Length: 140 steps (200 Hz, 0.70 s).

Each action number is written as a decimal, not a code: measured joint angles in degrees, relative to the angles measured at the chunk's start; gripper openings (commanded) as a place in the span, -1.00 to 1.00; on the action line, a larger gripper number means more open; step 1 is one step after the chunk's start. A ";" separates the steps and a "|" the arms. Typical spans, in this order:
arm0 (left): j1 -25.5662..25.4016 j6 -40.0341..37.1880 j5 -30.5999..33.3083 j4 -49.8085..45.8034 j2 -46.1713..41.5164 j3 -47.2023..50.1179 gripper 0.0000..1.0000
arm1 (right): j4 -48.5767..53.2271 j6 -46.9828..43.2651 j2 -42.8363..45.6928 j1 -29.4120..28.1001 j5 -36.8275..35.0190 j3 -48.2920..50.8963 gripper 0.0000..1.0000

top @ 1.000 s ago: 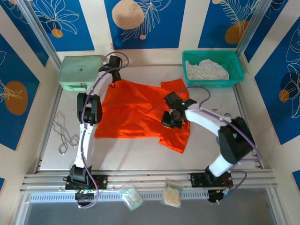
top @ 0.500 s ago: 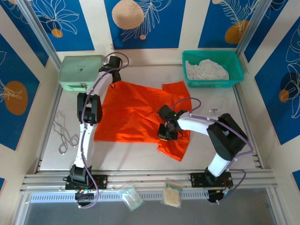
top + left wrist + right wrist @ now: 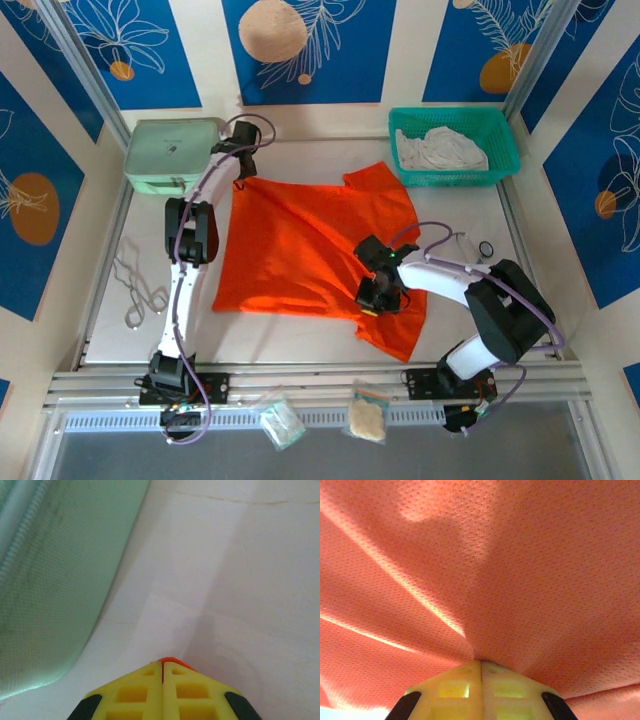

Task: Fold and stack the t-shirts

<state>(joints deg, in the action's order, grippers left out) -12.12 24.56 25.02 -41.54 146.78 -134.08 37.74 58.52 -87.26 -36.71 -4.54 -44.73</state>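
Left end effector [image 3: 162, 666] pinches thin corner of orange tee [image 3: 300, 245]; right end effector [image 3: 481, 665] clamps mid-cloth. Risk: corner slips under pull.

Left arm [image 3: 180, 262] reaches to 12 o'clock, left gripper [image 3: 239, 176] clamped on the orange t-shirt [image 3: 300, 250]. Right arm [image 3: 497, 312] bends toward 9 o'clock, right gripper [image 3: 376, 298] likewise clamped

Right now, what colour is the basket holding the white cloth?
Teal green; the basket shows best in the top external view.
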 measured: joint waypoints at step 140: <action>-12.59 1.01 -11.63 4.37 -47.56 42.60 -0.13 | 6.64 -21.29 -11.96 20.79 -3.04 -30.38 -1.00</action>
<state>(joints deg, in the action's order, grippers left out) -24.71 25.56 13.39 -37.17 99.22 -91.48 44.38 37.23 -99.22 -15.92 -7.57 -75.11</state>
